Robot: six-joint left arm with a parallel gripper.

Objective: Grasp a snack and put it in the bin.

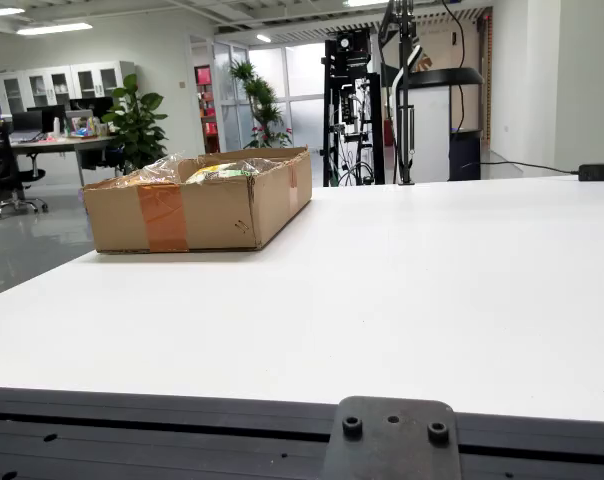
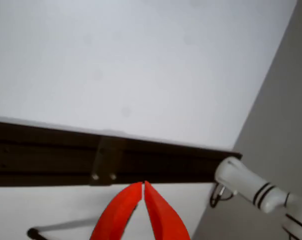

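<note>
While snacks (image 1: pixel 207 172) sit in the box (image 1: pixel 197 212), the empty gripper (image 2: pixel 142 187) is pressed together elsewhere.

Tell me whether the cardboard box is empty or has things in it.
Has things in it: clear plastic snack bags rise above the rim of the open cardboard box.

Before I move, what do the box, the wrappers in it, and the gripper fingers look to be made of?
Box: brown corrugated cardboard, matte, patched with glossy tan tape. Wrappers: thin clear plastic film, going by the crinkles and glare; the contents are hard to make out. Fingers: smooth orange-red, probably moulded or printed plastic, tips closed together on nothing. Table: white matte top, material unclear.
</note>
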